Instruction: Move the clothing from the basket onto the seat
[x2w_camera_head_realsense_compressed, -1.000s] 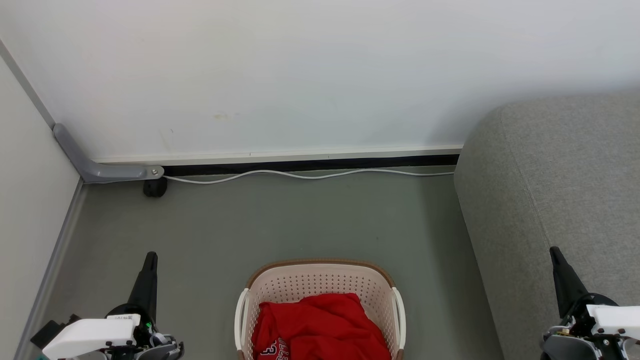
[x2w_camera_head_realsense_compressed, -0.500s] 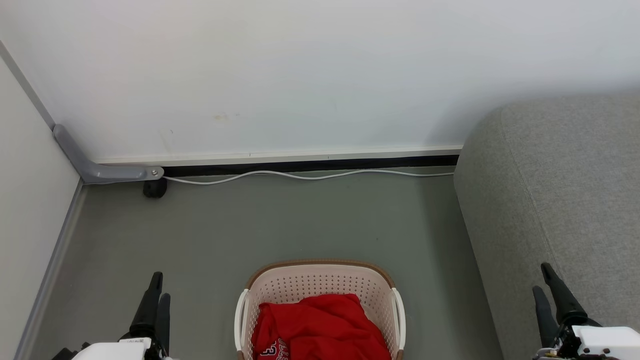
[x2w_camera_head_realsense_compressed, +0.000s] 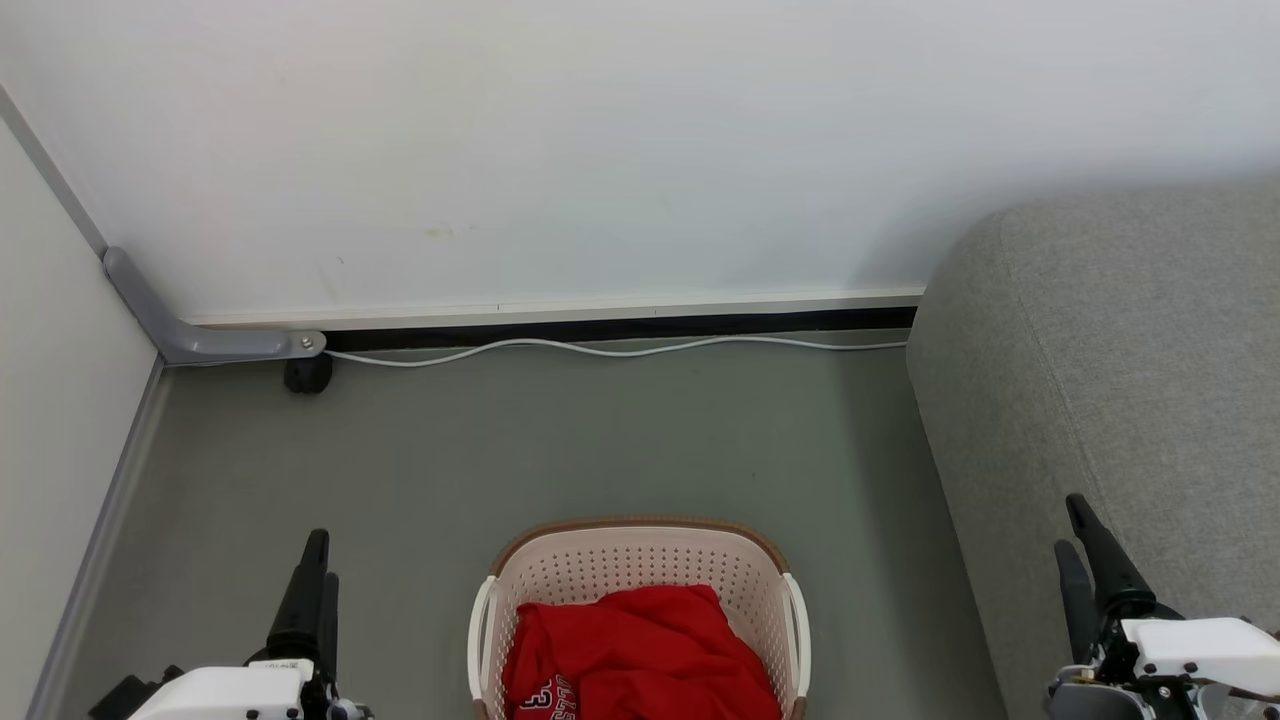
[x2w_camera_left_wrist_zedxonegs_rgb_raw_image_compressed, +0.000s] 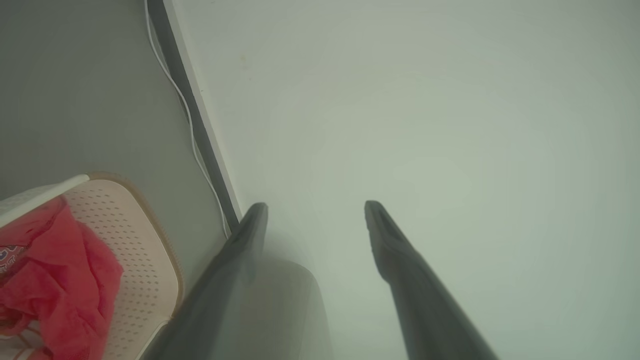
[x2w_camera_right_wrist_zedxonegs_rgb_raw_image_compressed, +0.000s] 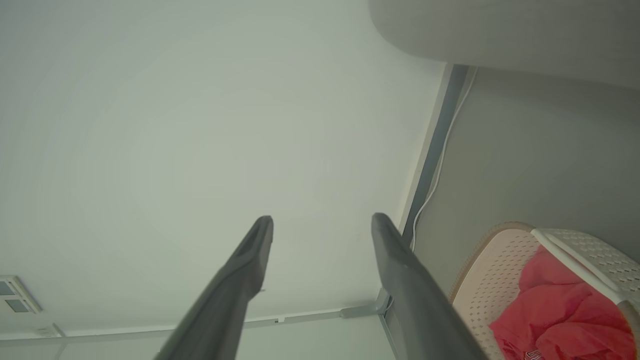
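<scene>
Wall (x2w_camera_head_realsense_compressed: 600, 150): white, takes up top half of head view; meets floor along a dark skirting strip.
Floor (x2w_camera_head_realsense_compressed: 600, 430): grey-green; basket stands on it.
Seat (x2w_camera_head_realsense_compressed: 1130, 380): grey woven sofa w/ rounded edge, right side of head view, well apart from basket.
Basket (x2w_camera_head_realsense_compressed: 640, 560): cream, perforated walls, brown rim, white side handles; bottom centre, btwn the two tools.
Clothing (x2w_camera_head_realsense_compressed: 640, 650): red bundle inside basket; white lettering + a "3" visible at heap's lower left.
Left tool (x2w_camera_head_realsense_compressed: 323, 558): lower left, above floor, beside basket. Wrist view (x2w_camera_left_wrist_zedxonegs_rgb_raw_image_compressed: 315, 206): fingers wide apart, nothing btwn them, pointing at wall.
Right tool (x2w_camera_head_realsense_compressed: 1069, 523): lower right, in the air above seat. Wrist view (x2w_camera_right_wrist_zedxonegs_rgb_raw_image_compressed: 322, 218): fingers wide apart, empty.
Cable (x2w_camera_head_realsense_compressed: 600, 350): white, thin, runs along skirting from grey bracket (x2w_camera_head_realsense_compressed: 200, 340) to seat.
</scene>
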